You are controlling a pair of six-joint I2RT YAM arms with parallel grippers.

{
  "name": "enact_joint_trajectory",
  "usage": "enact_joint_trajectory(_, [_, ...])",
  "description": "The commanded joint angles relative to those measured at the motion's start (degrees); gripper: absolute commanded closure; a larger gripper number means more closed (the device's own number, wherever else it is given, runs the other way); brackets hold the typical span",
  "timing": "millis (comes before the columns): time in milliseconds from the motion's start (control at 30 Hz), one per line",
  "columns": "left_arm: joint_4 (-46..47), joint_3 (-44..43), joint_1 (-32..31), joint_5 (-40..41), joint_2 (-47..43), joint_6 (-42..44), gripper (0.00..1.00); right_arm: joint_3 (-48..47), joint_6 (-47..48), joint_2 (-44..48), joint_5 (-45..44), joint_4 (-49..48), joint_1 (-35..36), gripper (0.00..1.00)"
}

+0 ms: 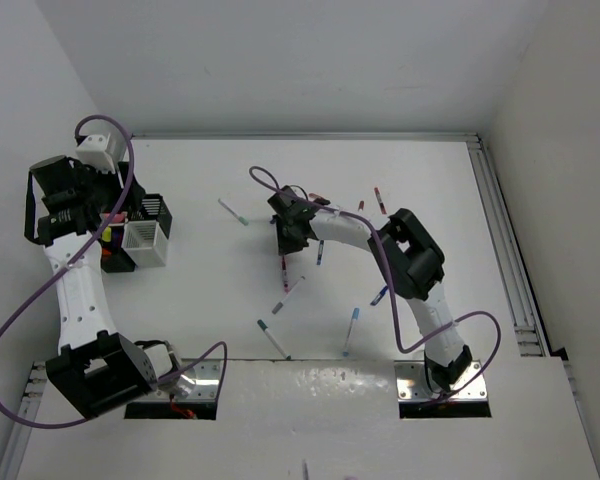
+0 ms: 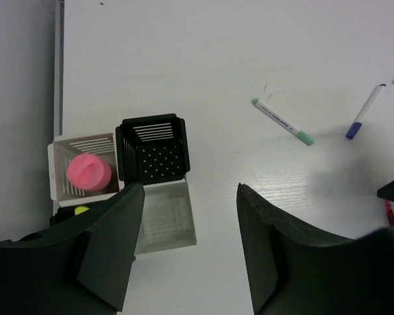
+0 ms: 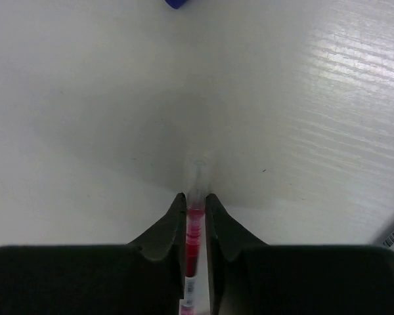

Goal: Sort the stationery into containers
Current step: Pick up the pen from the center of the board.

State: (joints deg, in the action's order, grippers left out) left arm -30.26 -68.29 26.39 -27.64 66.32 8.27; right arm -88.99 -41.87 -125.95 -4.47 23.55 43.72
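**Carry the red pen over without letting it slip**

The table (image 1: 430,200) is wide, and the holders stand well off to the right claw's left, under the other arm, so the carry is long. The right claw (image 3: 195,200) is closed on a red pen (image 3: 194,230), pinching it lengthwise. The barrel runs back between the fingers and a pale tip pokes just ahead of them. Whether the pen is off the surface I cannot tell. A pinch along the barrel looks weak against sliding, so I judge a straight lift and a slow sweep best, tipping the pen down only above a holder's mouth.

The left claw (image 2: 190,187) hangs open and holds nothing, directly over a white holder (image 2: 167,223). Just ahead of it stands a black holder (image 2: 152,125), and ahead-left a second white holder (image 2: 59,146) with a thick, round pink thing (image 2: 89,172) inside. That claw may crowd the drop. A green-capped pen (image 2: 282,122) lies ahead and right of it.
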Motion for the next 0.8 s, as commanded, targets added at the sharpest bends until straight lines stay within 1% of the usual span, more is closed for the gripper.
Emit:
enact_joint_trajectory(0, [0.91, -0.79, 0.59, -0.57, -0.06, -0.54, 0.36, 1.98, -1.02, -0.71, 0.07, 1.15, 0.57, 0.89])
enact_joint_trajectory(33, [0.91, -0.88, 0.59, -0.84, -0.14, -0.54, 0.36, 2.24, -1.02, -0.35, -0.1, 1.06, 0.57, 0.93])
enact_joint_trajectory(67, [0.99, -0.88, 0.5, -1.8, 0.03, -0.45, 0.36, 2.24, -1.02, -0.09, -0.19, 1.23, 0.57, 1.0])
enact_joint_trajectory(133, [1.52, -0.18, 0.33, -3.2, -0.23, -0.1, 0.36, 1.63, -0.33, 1.14, -0.01, 0.8, 0.14, 1.0])
enact_joint_trajectory(200, [2.39, 0.52, 0.5, -6.89, -0.41, -0.27, 0.36, 0.32, -0.06, 3.15, 0.69, 0.36, -0.92, 1.0])
enact_joint_trajectory(233, [3.01, 1.66, 0.42, -10.56, -0.75, -0.27, 0.36, -0.3, 0.2, 3.86, 2.6, -0.78, -1.53, 1.0])
enact_joint_trajectory(300, [6.24, 3.07, 0.59, -14.79, -1.37, -2.55, 0.35, -1.96, 0.21, 5.53, 5.68, -2.62, -4.07, 1.0])
enact_joint_trajectory(333, [7.83, 4.64, 0.42, -19.42, -2.16, -3.69, 0.35, -2.32, 0.03, 7.37, 9.27, -4.98, -4.96, 1.0])
enact_joint_trajectory(367, [9.68, 5.44, 0.5, -21.99, -2.51, -7.44, 0.35, -2.94, -0.23, 8.34, 10.87, -6.05, -5.84, 1.0])
enact_joint_trajectory(400, [14.48, 6.49, 0.5, -24.54, -2.95, -10.61, 0.35, -5.03, -0.58, 9.05, 12.02, -6.67, -7.24, 1.0])
enact_joint_trajectory(433, [17.4, 7.55, 0.15, -27.09, -3.65, -13.87, 0.35, -6.53, -1.28, 10.01, 13.25, -7.46, -7.77, 1.0])
enact_joint_trajectory(467, [21.34, 10.6, -0.55, -31.47, -4.01, -21.47, 0.35, -7.94, -1.72, 10.46, 15.61, -7.81, -8.3, 1.0])
enact_joint_trajectory(500, [28.34, 12.03, -2.73, -32.82, -4.45, -24.68, 0.35, -9.87, -2.51, 11.16, 17.37, -8.86, -9.26, 1.0])
enact_joint_trajectory(533, [31.63, 13.17, -3.97, -34.22, -4.97, -27.14, 0.35, -10.23, -2.69, 12.56, 19.65, -12.44, -9.53, 1.0])
enact_joint_trajectory(567, [33.76, 14.58, -5.46, -34.5, -5.06, -30.82, 0.35, -10.24, -2.78, 13.53, 24.9, -14.83, -9.88, 1.0])
enact_joint_trajectory(600, [36.39, 14.94, -8.08, -34.24, -5.5, -32.08, 0.35, -9.89, -2.61, 14.58, 26.6, -18.85, -9.89, 1.0])
enact_joint_trajectory(633, [37.54, 15.12, -9.07, -34.24, -5.59, -33.4, 0.35, -9.45, -2.17, 15.46, 28.36, -20.89, -9.54, 1.0])
enact_joint_trajectory(667, [38.77, 15.12, -9.95, -34.24, -5.68, -36.54, 0.35, -8.75, -1.64, 17.65, 32.03, -22.65, -9.36, 1.0])
enact_joint_trajectory(733, [42.9, 14.59, -12.06, -34.5, -5.42, -39.81, 0.35, -5.68, 0.46, 19.86, 35.3, -28.53, -8.31, 1.0])
enact_joint_trajectory(767, [44.66, 14.16, -12.59, -34.24, -5.16, -42.52, 0.37, -4.28, 1.34, 21.61, 37.93, -29.6, -7.7, 1.0])
